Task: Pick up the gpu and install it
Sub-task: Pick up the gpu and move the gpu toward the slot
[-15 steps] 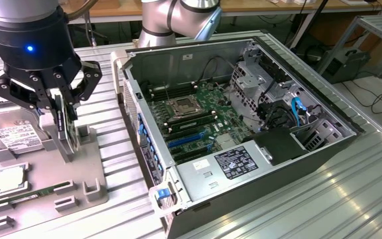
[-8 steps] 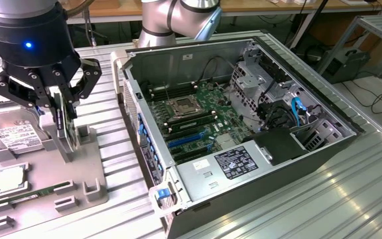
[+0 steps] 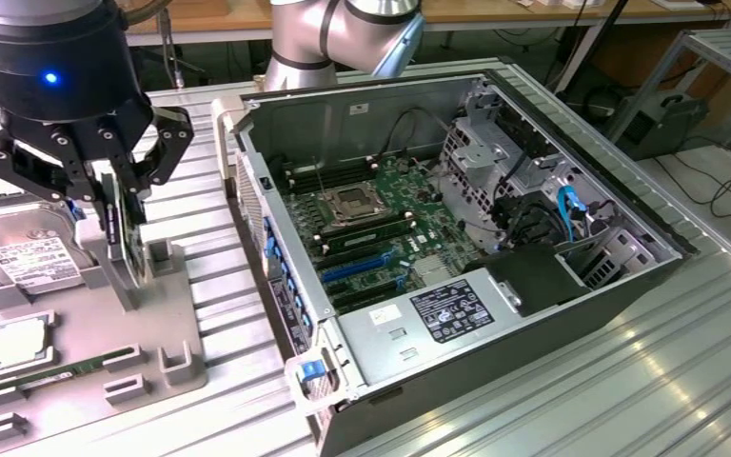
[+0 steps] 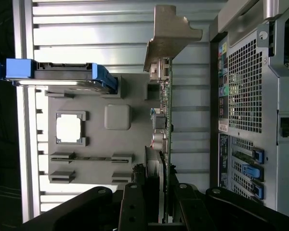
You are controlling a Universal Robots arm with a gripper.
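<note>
The gpu [image 3: 122, 259] is a thin dark card standing on edge over the grey holder tray [image 3: 168, 319] at the exterior view's left. My gripper [image 3: 109, 205] comes down on its upper edge and is shut on it. I cannot tell whether the card's lower edge still touches the tray. The wrist view looks along the gpu [image 4: 167, 110], which runs between my gripper's [image 4: 159, 199] two fingers. Its silver bracket [image 4: 172, 33] is at the far end. Beyond it lies the grey tray [image 4: 94, 154].
The open computer case [image 3: 620, 286] lies at the exterior view's right, with its motherboard [image 3: 385, 224] and blue slots [image 3: 359, 271] exposed. The tray also holds a hard drive [image 3: 29, 255], a processor [image 3: 16, 343] and a green memory stick [image 3: 68, 367]. The case's perforated back [image 4: 250, 96] stands close beside the card.
</note>
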